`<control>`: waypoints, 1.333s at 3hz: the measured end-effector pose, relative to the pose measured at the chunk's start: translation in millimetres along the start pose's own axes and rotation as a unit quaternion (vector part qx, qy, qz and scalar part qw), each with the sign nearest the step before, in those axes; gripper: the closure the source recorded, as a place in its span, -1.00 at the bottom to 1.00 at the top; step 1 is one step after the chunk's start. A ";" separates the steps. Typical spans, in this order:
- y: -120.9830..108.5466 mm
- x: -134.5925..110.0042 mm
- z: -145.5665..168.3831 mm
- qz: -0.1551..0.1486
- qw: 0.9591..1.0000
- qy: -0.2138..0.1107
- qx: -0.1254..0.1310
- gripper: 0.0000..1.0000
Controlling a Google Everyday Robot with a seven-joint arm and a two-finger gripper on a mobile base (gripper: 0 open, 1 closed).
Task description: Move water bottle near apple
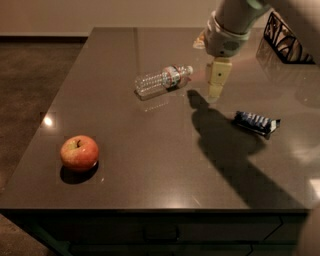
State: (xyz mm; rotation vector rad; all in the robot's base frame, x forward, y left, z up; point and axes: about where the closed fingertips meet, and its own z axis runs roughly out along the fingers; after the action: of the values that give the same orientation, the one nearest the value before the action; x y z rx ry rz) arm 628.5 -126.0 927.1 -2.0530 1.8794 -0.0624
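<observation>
Single view, high and oblique, looking down across the dark table from its near edge toward the far wall. Mid distance, most of the tabletop in frame. The arm enters top right. The gripper hangs upper right of centre, just right of the water bottle, with the apple lower left.

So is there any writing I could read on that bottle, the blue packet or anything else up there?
No text can be read.
On the water bottle: a red-and-blue label band, print too blurred.
On the blue packet: white marks, too blurred.
On the black rack at the far right: pale shapes, not legible.
On the tool, hanging just right of the bottle's cap: no marking shows.
On the apple: no sticker shows.
</observation>
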 end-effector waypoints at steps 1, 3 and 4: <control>-30.2 -8.3 30.2 -0.025 0.999 0.003 -0.021 -1.00; -60.5 -33.1 71.3 -0.055 0.997 -0.014 -0.051 -1.00; -66.7 -48.8 88.0 -0.076 0.995 -0.019 -0.064 -1.00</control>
State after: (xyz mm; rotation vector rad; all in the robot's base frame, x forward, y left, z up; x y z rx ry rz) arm 710.2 -54.8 874.0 -2.2652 1.7427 0.0606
